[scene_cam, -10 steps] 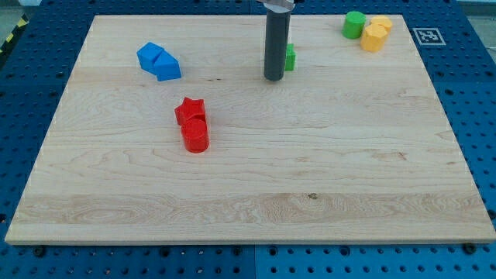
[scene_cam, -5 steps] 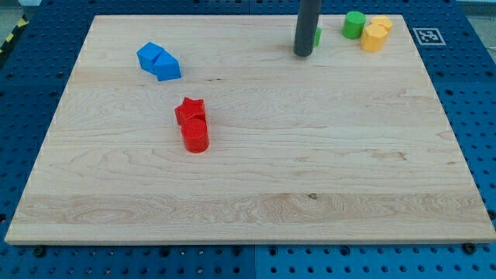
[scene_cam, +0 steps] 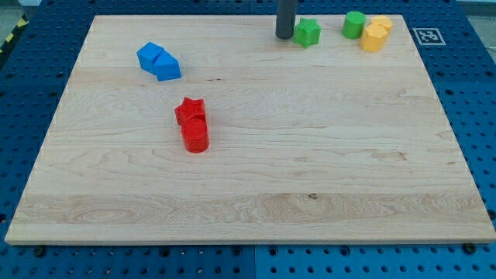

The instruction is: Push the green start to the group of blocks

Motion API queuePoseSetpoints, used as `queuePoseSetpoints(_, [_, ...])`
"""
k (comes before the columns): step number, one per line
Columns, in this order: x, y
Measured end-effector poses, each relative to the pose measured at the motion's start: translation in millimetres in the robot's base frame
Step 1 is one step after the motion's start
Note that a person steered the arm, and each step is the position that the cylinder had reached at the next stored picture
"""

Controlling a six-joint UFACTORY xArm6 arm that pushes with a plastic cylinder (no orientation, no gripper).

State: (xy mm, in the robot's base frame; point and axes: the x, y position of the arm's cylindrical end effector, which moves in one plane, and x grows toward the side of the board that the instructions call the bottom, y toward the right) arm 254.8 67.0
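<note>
The wooden board [scene_cam: 248,178] fills most of the view on a blue pegboard bench [scene_cam: 31,31], and the green star [scene_cam: 308,32] serves as the landmark: it lies near the board's top edge, right of centre. The arm carries no jaws, only a straight dark rod, so there is nothing to spread or pinch; my tip [scene_cam: 285,36] stands just beside the star on its left, and whether the two touch cannot be told. To the star's right, a short way off, sits the target group: a green cylinder [scene_cam: 355,24] nearest, then two yellow blocks [scene_cam: 376,34] touching one another just beyond it. Far to the star's lower left lie a red star [scene_cam: 190,111] and a red cylinder [scene_cam: 195,136], stacked close together, and far to its left a pair of blue blocks [scene_cam: 159,61]. The step in hand looks like the final shove rightward. To do it well, the tip should probably stay behind the star's middle, on the line to the green cylinder, since an off-centre push on a pointed shape may spin it away. A slow, straight stroke, ending as the star meets the cylinder, would likely avoid scattering the group or sliding blocks off the top edge.
</note>
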Motion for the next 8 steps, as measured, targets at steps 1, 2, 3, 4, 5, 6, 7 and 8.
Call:
queuePoseSetpoints(1, [3.4,15.1])
queuePoseSetpoints(2, [3.4,29.6])
queuePoseSetpoints(3, [4.9,50.7])
queuePoseSetpoints(4, [5.1,75.0])
queuePoseSetpoints(5, [5.1,97.4])
queuePoseSetpoints(6, [6.5,105.3])
queuePoseSetpoints(7, [16.5,80.8])
queuePoseSetpoints(8, [16.6,25.7])
